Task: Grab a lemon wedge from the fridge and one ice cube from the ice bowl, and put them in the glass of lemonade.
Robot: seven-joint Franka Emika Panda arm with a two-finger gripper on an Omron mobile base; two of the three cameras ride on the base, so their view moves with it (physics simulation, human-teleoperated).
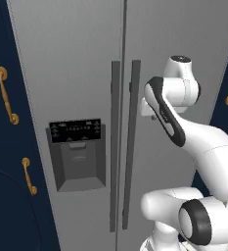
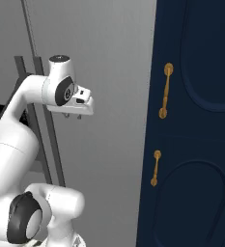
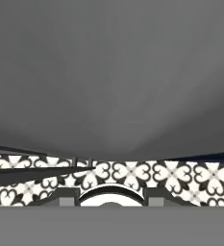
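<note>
Two grey doors of the fridge (image 1: pixel 86 73) stand shut, each with a long dark vertical handle (image 1: pixel 114 147) beside the centre seam. The left door carries a black dispenser panel (image 1: pixel 75 130) with a row of pale marks along it; they are too small to read, and no brand name or label can be made out anywhere. Below the panel sits a grey recess.

The arm bends up in front of the right door, and its hand (image 2: pixel 77 107) hangs just off that door's face near the handles in the right base view. Two short dark fingertips (image 2: pixel 73 116) point down under it, but the jaws are too small there to tell whether they stand wide or narrow. In the hand view both tips show near the bottom edge, standing wide apart, so the gripper is open; nothing shows between them.

Navy cabinets (image 2: pixel 196 144) with brass handles (image 2: pixel 165 90) flank the fridge on both sides, cut off by the frame edges. The hand view looks down the grey door to a floor (image 3: pixel 180 175) of black-and-white patterned tiles.
</note>
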